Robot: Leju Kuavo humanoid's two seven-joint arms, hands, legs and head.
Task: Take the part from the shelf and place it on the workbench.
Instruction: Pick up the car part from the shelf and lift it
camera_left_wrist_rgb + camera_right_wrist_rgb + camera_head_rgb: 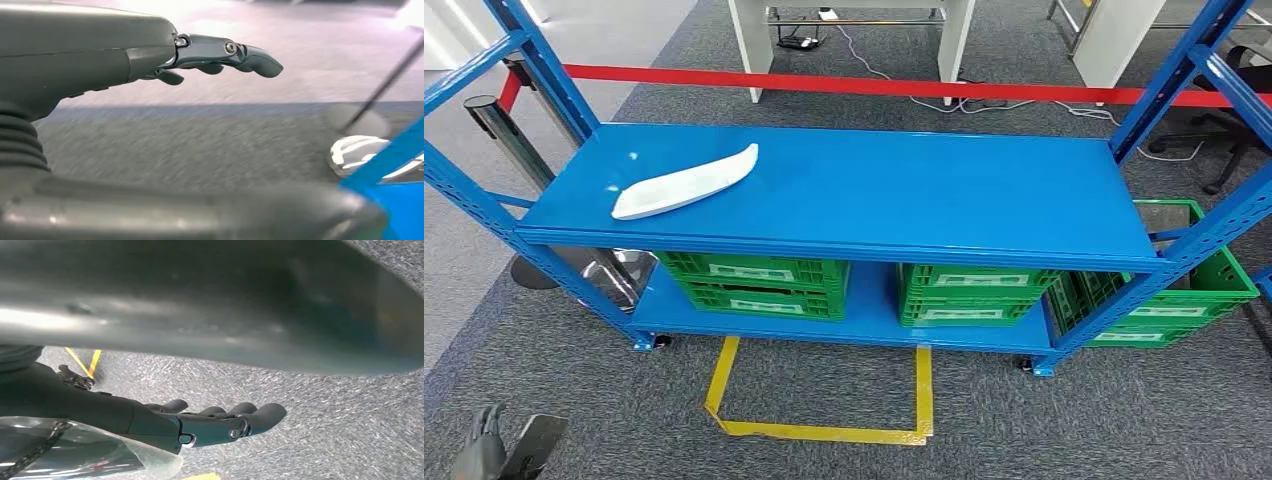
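The part is a long, white, curved piece lying on the left side of the blue shelf's top board. My left hand hangs low at the bottom left corner of the head view, far below and in front of the shelf. In the left wrist view its fingers stretch out over grey carpet and hold nothing. My right hand hangs over the carpet with its fingers extended and nothing in them.
Green crates sit on the lower shelf, and another stands past the right post. A yellow tape square marks the carpet before the shelf. A red barrier belt and a chrome stanchion stand behind.
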